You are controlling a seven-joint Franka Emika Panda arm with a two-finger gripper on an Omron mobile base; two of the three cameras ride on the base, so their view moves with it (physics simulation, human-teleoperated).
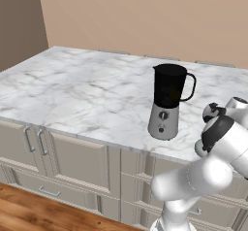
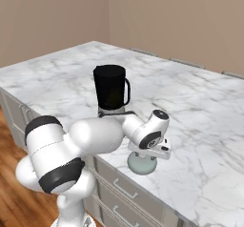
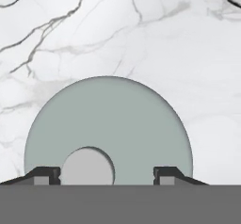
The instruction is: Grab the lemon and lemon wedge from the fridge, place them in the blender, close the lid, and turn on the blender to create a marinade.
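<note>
The blender (image 1: 169,99) (image 2: 111,87), a black jug on a silver base, stands uncovered on the marble counter near its front edge. To its right the pale grey-green lid (image 3: 108,119) (image 2: 142,164) (image 1: 198,148) lies flat on the counter. My gripper (image 3: 107,176) (image 2: 144,156) points straight down just above the lid. Its fingertips (image 3: 47,175) stand apart on either side of the lid's small round knob (image 3: 87,165), which sits nearer the left tip. I cannot tell whether they touch it. The lemon, the lemon wedge and the fridge are out of view.
The marble counter (image 1: 82,89) runs wide to the left of and behind the blender. Its front edge lies just beside the lid, above grey cabinet doors and drawers (image 1: 72,162). A beige wall (image 1: 145,16) stands behind.
</note>
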